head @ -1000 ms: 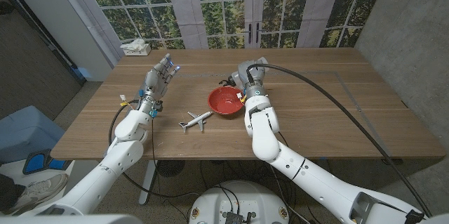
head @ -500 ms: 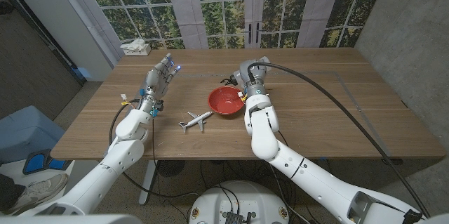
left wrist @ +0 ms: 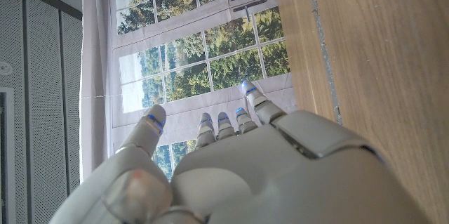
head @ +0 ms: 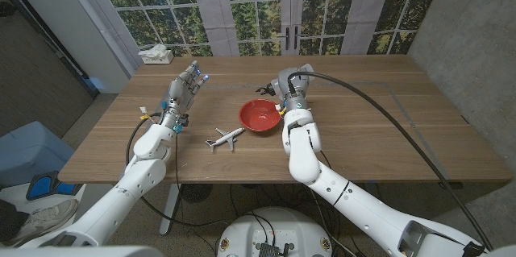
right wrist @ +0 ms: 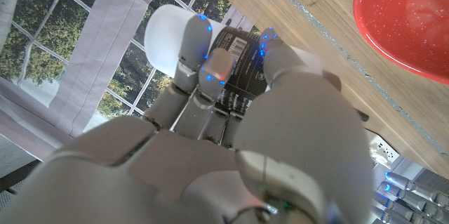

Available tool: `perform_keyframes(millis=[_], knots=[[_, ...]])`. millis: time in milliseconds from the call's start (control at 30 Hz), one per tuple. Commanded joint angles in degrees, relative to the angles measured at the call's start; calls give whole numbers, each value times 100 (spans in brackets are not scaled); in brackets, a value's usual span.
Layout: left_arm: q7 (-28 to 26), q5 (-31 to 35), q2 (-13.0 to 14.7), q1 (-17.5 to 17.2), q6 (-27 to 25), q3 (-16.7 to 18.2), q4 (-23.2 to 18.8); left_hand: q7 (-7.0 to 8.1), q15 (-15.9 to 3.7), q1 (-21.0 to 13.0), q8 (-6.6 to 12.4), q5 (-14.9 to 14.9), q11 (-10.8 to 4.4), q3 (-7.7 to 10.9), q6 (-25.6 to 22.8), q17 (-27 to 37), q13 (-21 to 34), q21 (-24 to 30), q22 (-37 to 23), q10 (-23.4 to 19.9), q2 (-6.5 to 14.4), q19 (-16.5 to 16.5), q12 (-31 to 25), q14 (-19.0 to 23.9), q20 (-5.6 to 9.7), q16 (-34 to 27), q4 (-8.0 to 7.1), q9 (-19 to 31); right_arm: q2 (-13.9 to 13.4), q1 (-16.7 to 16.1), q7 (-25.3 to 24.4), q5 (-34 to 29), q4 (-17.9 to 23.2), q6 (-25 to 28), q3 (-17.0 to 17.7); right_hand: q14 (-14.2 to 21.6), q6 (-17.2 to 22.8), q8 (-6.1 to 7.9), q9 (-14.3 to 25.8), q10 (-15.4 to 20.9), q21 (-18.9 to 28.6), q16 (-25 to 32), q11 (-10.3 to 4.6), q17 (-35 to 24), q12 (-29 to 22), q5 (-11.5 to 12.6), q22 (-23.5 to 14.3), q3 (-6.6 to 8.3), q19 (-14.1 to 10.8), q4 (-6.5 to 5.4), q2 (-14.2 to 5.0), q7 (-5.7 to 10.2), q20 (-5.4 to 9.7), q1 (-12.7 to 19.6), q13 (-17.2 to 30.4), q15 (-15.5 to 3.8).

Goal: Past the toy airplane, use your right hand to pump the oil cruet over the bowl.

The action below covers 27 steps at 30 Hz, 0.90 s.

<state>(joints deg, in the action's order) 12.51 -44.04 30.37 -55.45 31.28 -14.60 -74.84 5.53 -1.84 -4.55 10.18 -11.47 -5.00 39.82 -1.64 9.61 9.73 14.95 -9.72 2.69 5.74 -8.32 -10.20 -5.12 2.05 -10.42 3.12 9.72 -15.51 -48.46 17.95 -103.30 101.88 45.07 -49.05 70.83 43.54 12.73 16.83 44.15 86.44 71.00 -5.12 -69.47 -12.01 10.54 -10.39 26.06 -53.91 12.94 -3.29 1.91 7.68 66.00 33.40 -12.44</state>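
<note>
1. Wooden table [head: 363, 120], large paned windows with trees behind it.
2. Tissue box [head: 156, 55]: at the table's far left corner, well left of the bowl.
3. Left robot hand [head: 182, 89]: raised over the table left of the bowl, fingers apart, released, holding nothing.
4. Toy airplane [head: 224, 137]: white, just near-left of the bowl.
5. Bowl [head: 259, 115]: red, mid-table.
6. Right robot hand [head: 288, 84]: just beyond the bowl's right rim, fingers wrapped around the oil cruet [right wrist: 235, 62], grasping it; white body, dark label.
</note>
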Motion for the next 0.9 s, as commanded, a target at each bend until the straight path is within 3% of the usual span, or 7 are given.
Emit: perform_keyframes(millis=[33,167,400,467,600,900], knots=[[-25,20,5,11,-31,-14,-2,23,-382,-23,14,-19,-15,2,4,13,22,-34,-28,8,384,-36,-52,-17,165,22,17,10,15,-21,-267,112,-38,125,9,-13,-281,-106,-53,254,-17,-163,-132,87,129,-9,-16,381,27,-348,-379,136,495,221,-117,-6],[-24,21,5,9,-30,-16,-6,26,-374,-30,15,-18,-6,-2,2,10,22,-40,-28,5,380,-41,-54,-13,163,22,26,10,-4,-33,-425,190,-32,150,0,-167,-454,-144,-107,34,-40,-510,-146,321,156,-8,-15,349,77,-353,-305,221,493,208,-222,-12],[-15,15,-3,15,-22,-18,1,29,-376,-42,14,-17,-5,-7,4,8,22,-53,-29,1,383,-45,-56,-7,152,21,36,10,-75,-11,-574,273,14,128,-22,-209,-574,-144,-187,-208,-91,-1006,-169,724,154,9,-9,310,182,-353,-242,207,493,233,-370,-15],[-19,18,-3,13,-20,-18,-1,29,-374,-47,14,-16,-4,-9,6,7,22,-57,-29,2,385,-47,-55,-5,147,21,39,10,-58,4,-511,211,1,155,-31,-118,-786,-191,-249,-512,-117,-1189,-156,846,197,17,-12,288,257,-346,-190,153,492,258,-476,-14],[-25,13,2,-3,-18,-10,-14,34,-373,-53,15,-15,-4,-12,3,6,22,-63,-29,0,384,-52,-56,-6,143,22,46,10,-35,8,-542,226,-2,187,-33,-90,-997,-224,-306,-713,-139,-1370,-90,963,199,23,-14,279,324,-342,-157,74,494,293,-575,-13],[-26,18,16,-29,1,-1,-42,39,-375,-68,14,-14,-1,-21,5,6,22,-82,-30,-2,393,-55,-57,-3,133,21,53,10,-20,2,-670,94,-68,263,-71,-13,-1060,-197,-364,-787,-136,-1499,-23,1027,172,29,-21,268,350,-340,-131,-26,494,340,-681,-12]])
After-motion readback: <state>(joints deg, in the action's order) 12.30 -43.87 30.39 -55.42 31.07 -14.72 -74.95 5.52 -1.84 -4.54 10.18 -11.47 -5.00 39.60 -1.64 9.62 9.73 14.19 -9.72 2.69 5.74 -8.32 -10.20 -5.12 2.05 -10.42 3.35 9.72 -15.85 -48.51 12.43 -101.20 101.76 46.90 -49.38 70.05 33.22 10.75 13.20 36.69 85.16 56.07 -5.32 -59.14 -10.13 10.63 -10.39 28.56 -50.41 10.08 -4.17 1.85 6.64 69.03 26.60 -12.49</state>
